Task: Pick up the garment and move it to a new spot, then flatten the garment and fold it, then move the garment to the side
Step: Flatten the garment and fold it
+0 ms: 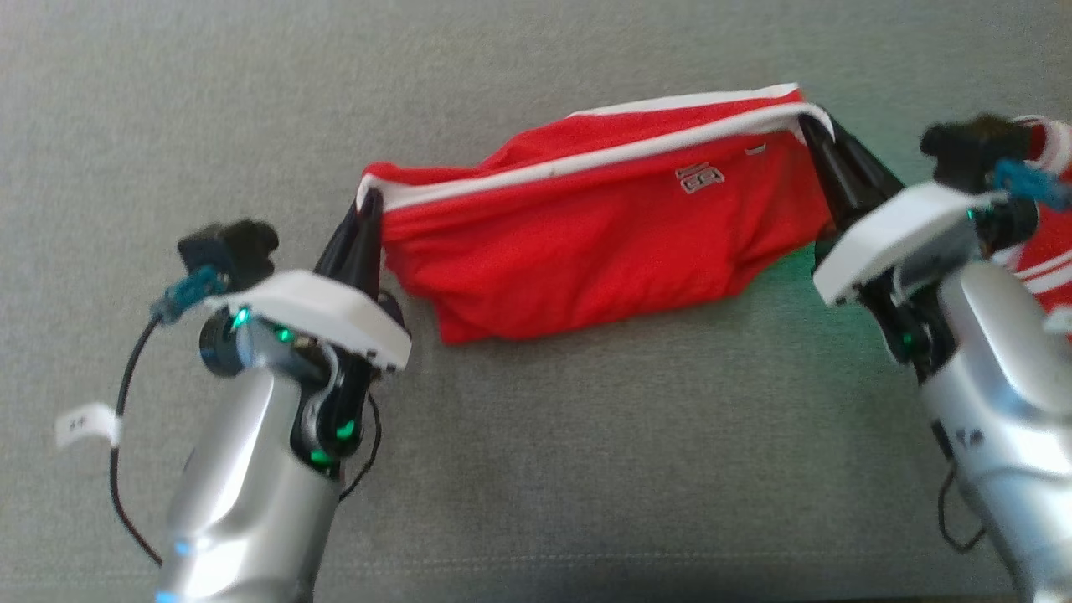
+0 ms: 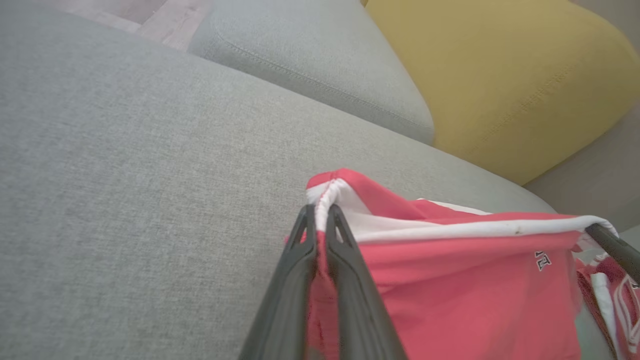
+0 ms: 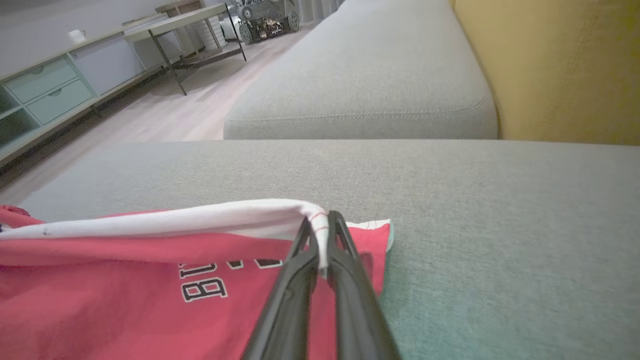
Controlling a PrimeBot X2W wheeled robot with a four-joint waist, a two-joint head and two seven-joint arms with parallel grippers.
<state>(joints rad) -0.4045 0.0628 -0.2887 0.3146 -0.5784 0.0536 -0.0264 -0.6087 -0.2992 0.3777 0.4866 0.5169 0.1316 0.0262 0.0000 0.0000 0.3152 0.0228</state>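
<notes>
Both left claw [image 1: 366, 209] and right claw [image 1: 811, 126] clamp the garment [image 1: 586, 243] on grey sofa [image 1: 586, 469] near yellow cushion [image 2: 500, 75].

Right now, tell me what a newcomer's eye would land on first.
The red garment is held stretched by its white edge between the left fingers and right fingers, both shut on it, over the grey sofa. A yellow cushion lies beyond it.
</notes>
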